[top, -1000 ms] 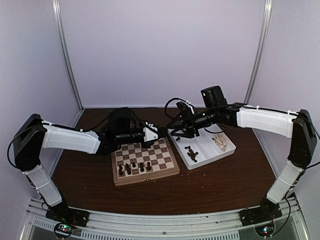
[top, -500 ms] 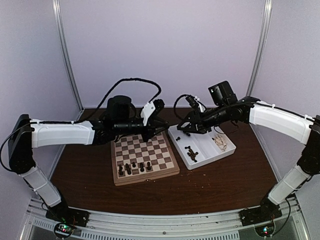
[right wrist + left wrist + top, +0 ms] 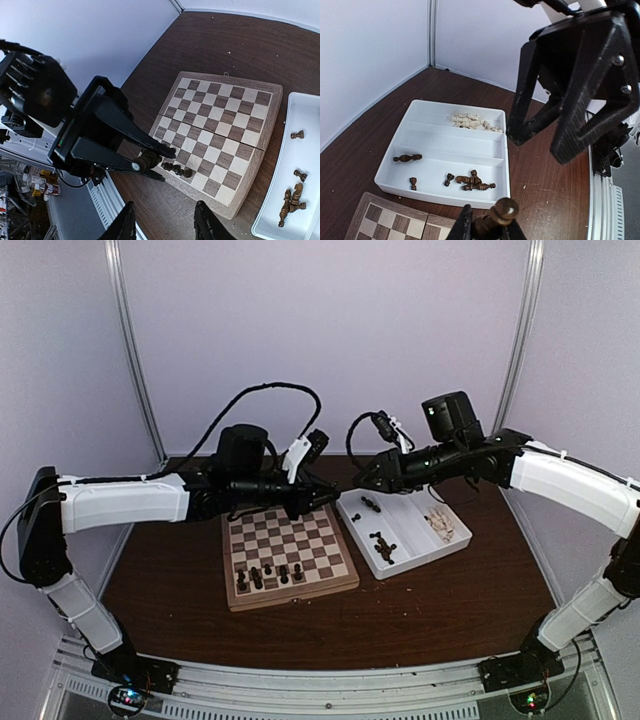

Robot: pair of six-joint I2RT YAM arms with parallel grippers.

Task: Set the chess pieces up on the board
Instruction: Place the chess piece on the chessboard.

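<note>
The board (image 3: 300, 540) lies at table centre with a few dark chess pieces (image 3: 268, 575) standing in its near rows. My left gripper (image 3: 322, 498) hovers over the board's far right corner, shut on one dark chess piece (image 3: 503, 211) whose round head sticks out past the fingers. My right gripper (image 3: 358, 483) hangs open just right of it, facing it, with nothing between its fingers (image 3: 125, 226). In the right wrist view the held piece (image 3: 148, 160) sits in front of my right gripper (image 3: 165, 225). More dark pieces (image 3: 471, 182) lie loose in the white tray (image 3: 440, 147).
The white compartmented tray (image 3: 415, 530) sits right of the board, with a narrow gap between them. Cream pieces (image 3: 441, 526) fill its far right compartment. Purple walls close in the back and both sides. Cables loop above both wrists.
My right gripper has risen a little and turned, its jaws narrowing a little. The left arm has risen with its piece.
</note>
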